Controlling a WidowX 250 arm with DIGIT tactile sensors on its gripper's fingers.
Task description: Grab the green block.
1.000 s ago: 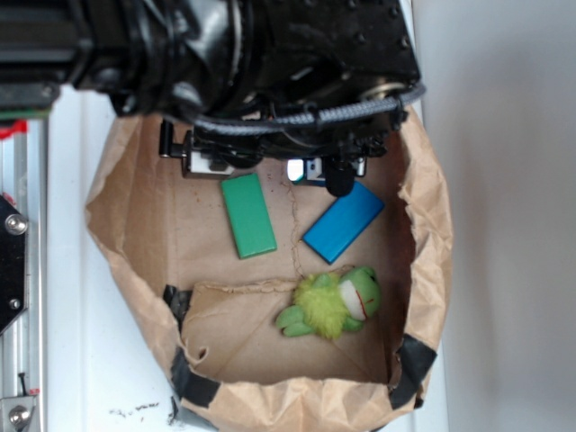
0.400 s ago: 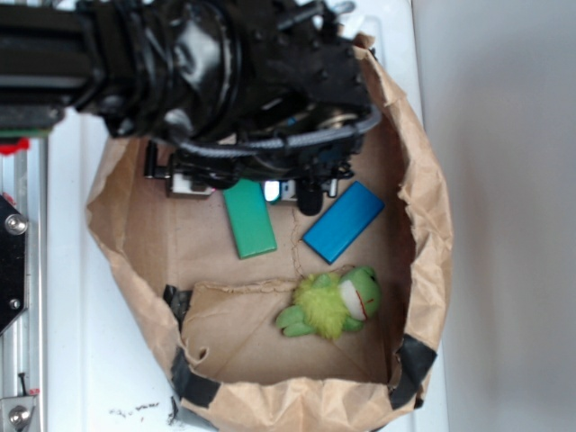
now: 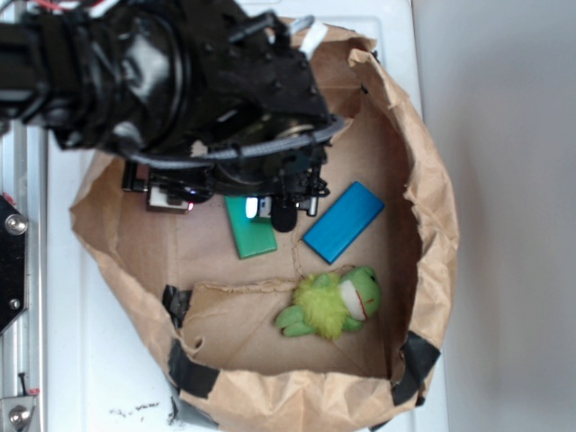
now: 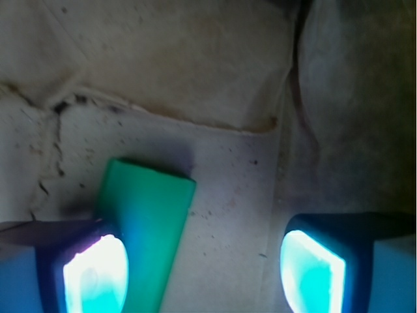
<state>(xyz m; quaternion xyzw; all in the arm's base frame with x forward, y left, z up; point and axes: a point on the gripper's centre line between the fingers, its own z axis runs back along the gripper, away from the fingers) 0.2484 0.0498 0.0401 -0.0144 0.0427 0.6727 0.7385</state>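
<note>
The green block (image 3: 253, 238) lies flat on the floor of the brown paper bag (image 3: 434, 225), its far end hidden under my black arm. My gripper (image 3: 236, 209) hangs open just above that end, one dark fingertip (image 3: 283, 216) by the block's right edge. In the wrist view the green block (image 4: 146, 215) runs up from beside the glowing left pad (image 4: 94, 274). It sits on the left side of the open gripper (image 4: 203, 274), and bare paper fills the gap to the right pad (image 4: 313, 272). Nothing is held.
A blue block (image 3: 343, 222) lies at an angle just right of the green one. A fuzzy yellow-green plush frog (image 3: 330, 303) sits nearer the front. The bag's crumpled walls, patched with black tape (image 3: 416, 358), stand all round. A metal rail (image 3: 16, 270) runs along the left.
My arm has swung left and toward the front of the bag. The gripper went from beside the blue block to over the green block's far end. The blocks and frog stayed put.
</note>
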